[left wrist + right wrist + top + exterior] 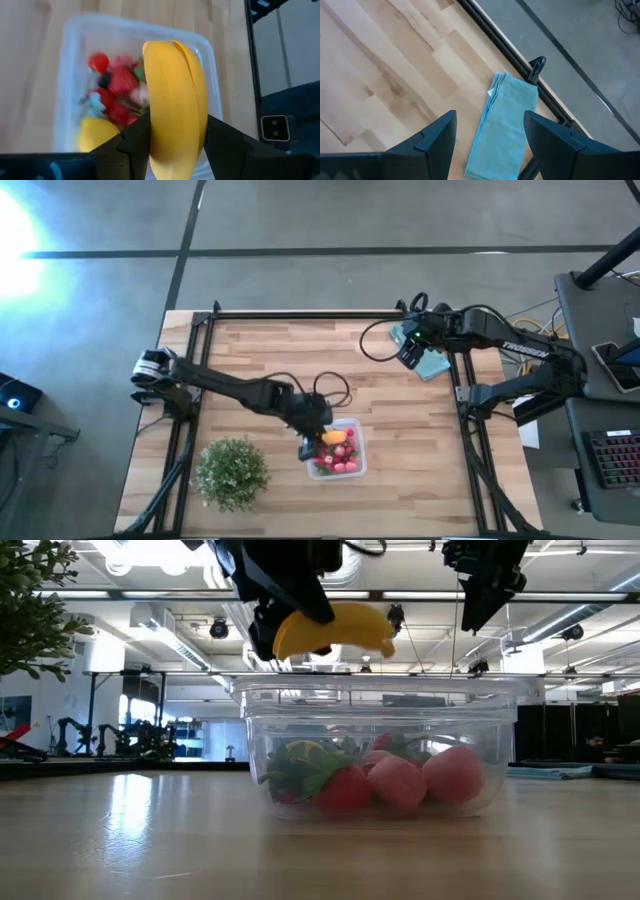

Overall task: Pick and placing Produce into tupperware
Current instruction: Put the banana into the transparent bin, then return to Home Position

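My left gripper (175,145) hangs over the clear tupperware (352,463) near the table's near edge, shut on a yellow banana (175,105). The tupperware (380,750) stands on its flat base and holds red and pink berries (400,780), green leaves and a yellow lemon (97,132). The banana (335,630) shows above the box rim in the low view. My right gripper (490,135) waits open, high above the teal cloth (505,125) at the far right of the table. My left gripper pinches the banana between its two fingers (137,142), across its length, near one end (172,150). The fingers come from above, pointing down. The banana is lifted clear, roughly level, just above the tupperware's rim (380,690).
A bushy green potted plant (232,472) stands left of the tupperware near the near edge. The folded teal cloth (428,360) lies by the far right frame rail. A black frame (300,314) borders the table. Bare wood (280,355) spans the middle.
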Robot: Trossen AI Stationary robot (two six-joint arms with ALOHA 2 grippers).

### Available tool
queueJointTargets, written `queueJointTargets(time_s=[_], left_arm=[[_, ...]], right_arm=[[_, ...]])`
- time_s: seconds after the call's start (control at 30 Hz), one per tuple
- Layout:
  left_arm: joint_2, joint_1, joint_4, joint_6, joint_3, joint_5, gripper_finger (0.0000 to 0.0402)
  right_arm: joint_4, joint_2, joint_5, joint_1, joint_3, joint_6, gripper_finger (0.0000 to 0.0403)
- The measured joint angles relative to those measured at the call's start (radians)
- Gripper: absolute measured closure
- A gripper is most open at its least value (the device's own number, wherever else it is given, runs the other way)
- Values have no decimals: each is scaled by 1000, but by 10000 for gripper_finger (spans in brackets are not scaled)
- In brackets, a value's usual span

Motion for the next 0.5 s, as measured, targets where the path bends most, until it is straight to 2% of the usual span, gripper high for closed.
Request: queueJointTargets(time_s=[0.23,0.5], left_arm=[[34,-17,47,-92,7,6,243],[34,-15,28,-164,-2,-1,173]], right_arm=[[1,-1,0,2,0,13,179],[1,-1,0,2,0,15,179]])
